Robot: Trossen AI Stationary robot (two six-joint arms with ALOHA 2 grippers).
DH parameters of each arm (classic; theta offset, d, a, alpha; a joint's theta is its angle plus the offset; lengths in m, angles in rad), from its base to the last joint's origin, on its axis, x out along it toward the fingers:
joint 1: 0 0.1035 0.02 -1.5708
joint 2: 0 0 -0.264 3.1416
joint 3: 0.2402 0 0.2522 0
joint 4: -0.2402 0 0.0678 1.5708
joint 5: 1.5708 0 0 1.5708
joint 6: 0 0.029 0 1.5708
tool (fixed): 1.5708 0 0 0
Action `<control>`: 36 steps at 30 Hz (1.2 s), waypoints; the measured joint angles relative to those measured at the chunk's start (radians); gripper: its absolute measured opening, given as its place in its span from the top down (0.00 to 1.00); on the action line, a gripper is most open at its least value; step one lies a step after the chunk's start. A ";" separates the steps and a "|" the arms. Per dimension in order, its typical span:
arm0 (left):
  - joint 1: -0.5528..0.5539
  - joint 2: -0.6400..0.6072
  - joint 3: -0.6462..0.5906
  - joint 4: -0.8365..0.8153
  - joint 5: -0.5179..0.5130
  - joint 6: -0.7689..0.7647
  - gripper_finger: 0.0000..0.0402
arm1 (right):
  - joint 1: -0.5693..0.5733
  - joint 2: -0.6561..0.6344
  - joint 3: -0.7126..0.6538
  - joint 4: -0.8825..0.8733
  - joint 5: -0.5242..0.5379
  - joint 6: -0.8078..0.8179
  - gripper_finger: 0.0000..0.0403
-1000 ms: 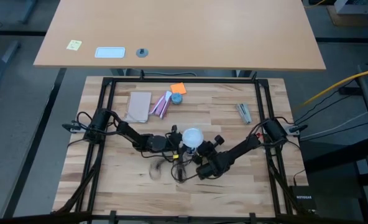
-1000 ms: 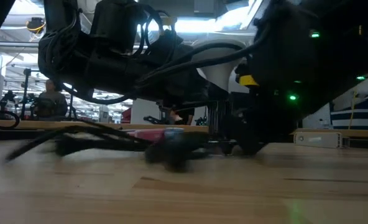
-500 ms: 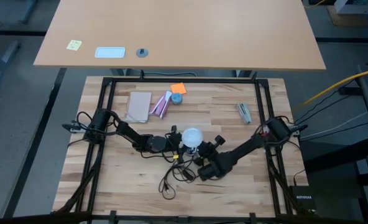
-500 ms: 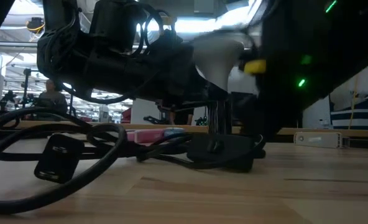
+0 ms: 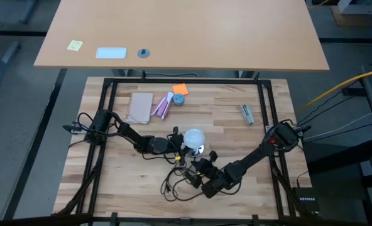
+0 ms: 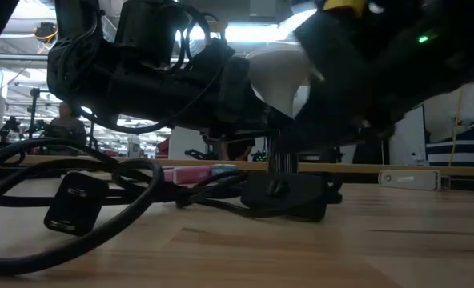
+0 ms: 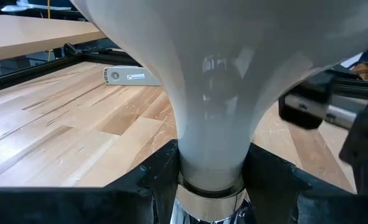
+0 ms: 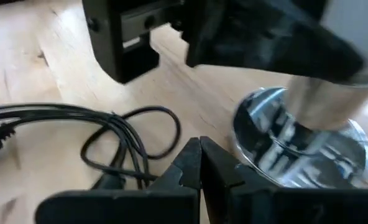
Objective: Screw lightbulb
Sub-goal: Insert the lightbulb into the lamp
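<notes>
The frosted white lightbulb [image 5: 193,137] stands globe-up at the table's middle, on the round silvery socket [image 8: 302,146]. Its neck runs down into the socket's metal collar [image 7: 209,200]. My left gripper [image 5: 183,146] reaches in from the table's left and holds the bulb. The socket's dark cord [image 5: 176,182] lies in loops toward the near edge, with a black switch [image 6: 289,196] on it. My right gripper [image 8: 199,155] is shut and hovers just near of the socket, over the cord, touching nothing that I can see. My left gripper pinches the bulb's narrow neck [image 7: 210,163] between its two fingers [image 7: 159,171], just above the metal collar. The fingers come in about level from the table's left. The bulb stays upright, globe on top, its base in the socket on the table.
At the far left of the table lie a tan pad [image 5: 140,107], a pink-and-white packet [image 5: 163,105], an orange piece [image 5: 180,88] and a small blue thing [image 5: 178,99]. A grey tool [image 5: 246,113] lies far right. A black frame [image 5: 107,100] edges the table.
My right gripper, still shut, has drawn back from the socket toward the table's near edge, rising a little and tipping. The cord, blurred in motion a second ago, has settled in loops on the near side. The bulb and my left gripper have kept still.
</notes>
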 joint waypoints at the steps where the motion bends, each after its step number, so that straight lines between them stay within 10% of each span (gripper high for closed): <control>1: 0.000 0.000 0.000 0.000 -0.001 0.000 0.61 | -0.004 0.009 0.000 0.027 -0.013 -0.017 0.99; 14: 0.000 0.000 0.000 0.000 -0.002 0.000 0.61 | -0.081 0.037 0.001 -0.094 -0.202 0.054 0.99; 36: 0.001 0.000 -0.002 -0.001 -0.022 0.023 0.61 | -0.098 0.036 0.000 -0.448 -0.087 0.127 0.99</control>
